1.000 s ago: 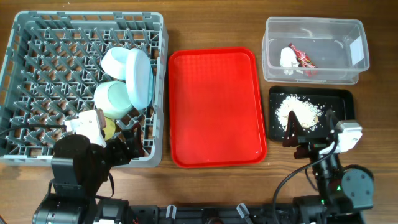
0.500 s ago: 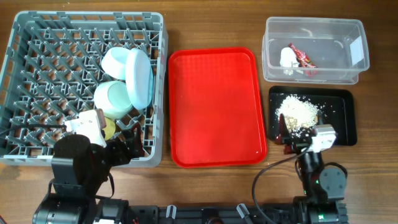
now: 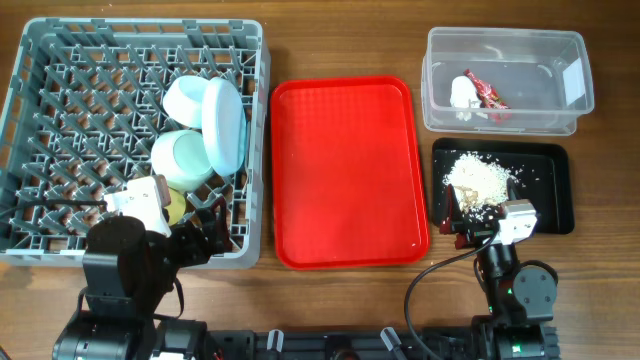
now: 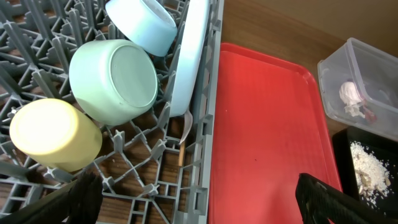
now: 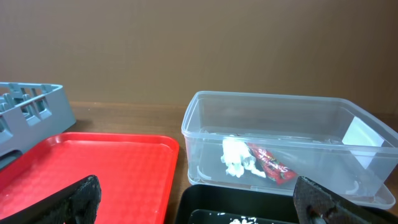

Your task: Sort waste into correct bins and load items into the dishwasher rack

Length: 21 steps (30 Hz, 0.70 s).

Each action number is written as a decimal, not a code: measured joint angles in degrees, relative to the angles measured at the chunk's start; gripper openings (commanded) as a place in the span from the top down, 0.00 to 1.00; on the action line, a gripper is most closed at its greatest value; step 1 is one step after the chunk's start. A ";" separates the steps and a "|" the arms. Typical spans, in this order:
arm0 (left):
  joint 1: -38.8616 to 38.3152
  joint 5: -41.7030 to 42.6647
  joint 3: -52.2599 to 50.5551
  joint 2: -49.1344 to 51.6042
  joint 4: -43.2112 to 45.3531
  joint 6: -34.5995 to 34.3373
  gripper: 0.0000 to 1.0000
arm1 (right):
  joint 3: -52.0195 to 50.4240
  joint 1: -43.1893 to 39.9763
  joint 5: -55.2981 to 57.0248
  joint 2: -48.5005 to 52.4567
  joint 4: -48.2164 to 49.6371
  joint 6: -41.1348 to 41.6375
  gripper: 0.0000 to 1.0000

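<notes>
Left gripper (image 4: 196, 190): fingers spread wide with nothing between them, over the near right corner of the grey dishwasher rack (image 4: 213, 93). The rack holds a yellow cup (image 4: 53, 134), a green cup (image 4: 115, 78), a pale blue bowl (image 4: 140, 25) and a plate (image 4: 189, 62) on edge by the right wall. Right gripper (image 5: 196, 186): fingers likewise apart and empty, at the near edge of the black bin (image 3: 552, 195) of white crumbs (image 3: 478, 180). Beyond it, the clear bin (image 5: 273, 98) contains a crumpled white scrap (image 5: 235, 155) and a red wrapper (image 5: 270, 163). A red tray (image 3: 345, 170) lies between rack and bins.
</notes>
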 measured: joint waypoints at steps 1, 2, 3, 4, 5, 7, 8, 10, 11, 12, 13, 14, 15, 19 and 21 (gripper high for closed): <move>0.00 0.00 0.00 0.00 0.00 0.00 0.00 | 0.00 0.00 0.00 0.00 0.00 -0.02 0.00; 0.00 0.00 0.00 0.00 0.00 0.00 0.00 | 0.00 0.00 0.00 0.00 0.00 -0.02 0.00; 0.00 0.00 0.00 0.00 0.00 0.00 0.00 | 0.00 0.00 0.00 0.00 0.00 -0.02 0.00; 0.00 0.00 0.00 0.00 0.00 0.00 0.00 | 0.00 0.00 -0.02 0.00 0.00 -0.02 0.00; 0.00 0.00 0.00 0.00 0.00 0.00 0.00 | 0.00 0.00 -0.15 0.00 0.00 -0.02 0.00; 0.00 -0.50 0.00 0.00 -0.85 0.20 0.00 | 0.00 0.00 -0.20 0.00 0.00 -0.02 0.00; 0.17 -1.01 -0.20 -0.26 -0.61 0.31 0.00 | 0.00 0.00 -0.35 0.00 0.00 -0.02 0.00; 1.68 -1.49 -2.43 -2.51 2.54 0.87 0.00 | 0.00 0.00 -0.39 0.00 0.00 -0.02 0.00; 3.30 -1.44 -5.62 -5.33 5.75 1.36 0.00 | 0.00 0.00 -0.39 0.00 0.02 -0.02 0.00; 4.83 -0.72 -9.94 -8.68 10.45 2.08 0.00 | 0.00 0.00 -0.39 0.00 0.02 -0.02 0.00; 5.95 -0.07 -13.11 -11.04 13.92 2.38 0.00 | 0.00 0.00 -0.37 0.00 0.07 -0.02 0.00; 7.34 1.11 -17.77 -14.53 18.38 2.60 0.00 | 0.00 0.00 -0.39 0.00 0.02 -0.02 0.00; 8.37 2.69 -23.21 -18.58 23.30 2.78 0.00 | 0.00 0.00 -0.39 0.00 0.02 -0.02 0.00; 8.87 5.86 -37.79 -29.07 41.70 3.23 0.00 | 0.00 0.00 -0.39 0.00 0.00 -0.02 0.00; 8.87 6.43 -43.25 -30.62 51.95 3.43 0.00 | 0.00 0.00 -0.39 0.00 0.00 -0.02 0.00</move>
